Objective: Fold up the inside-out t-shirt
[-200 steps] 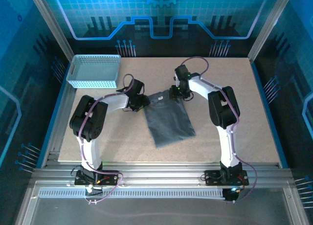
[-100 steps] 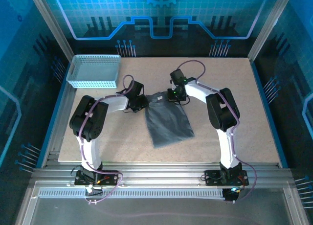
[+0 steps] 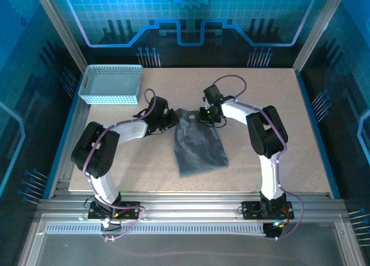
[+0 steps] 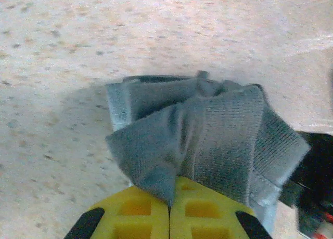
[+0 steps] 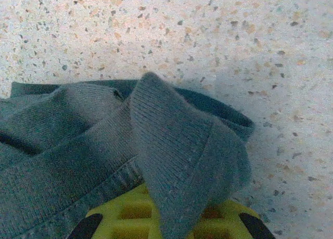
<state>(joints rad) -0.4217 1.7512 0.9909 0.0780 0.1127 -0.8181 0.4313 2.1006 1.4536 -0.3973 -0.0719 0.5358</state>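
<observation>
You have one light blue plastic mesh basket [image 3: 111, 84] at the speckled tabletop's [image 3: 272, 98] far-left corner, well apart from the one plain dark grey cloth t-shirt [image 3: 199, 141] lying mid-table; your two grippers, left gripper [image 3: 171, 121] and right gripper [image 3: 200, 116], each clench its far edge.

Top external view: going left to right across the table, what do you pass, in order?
Light blue mesh basket → left gripper → dark grey t-shirt → right arm. The right gripper, pinching the t-shirt's far corner, overlaps it, so it is left out of the order.
</observation>
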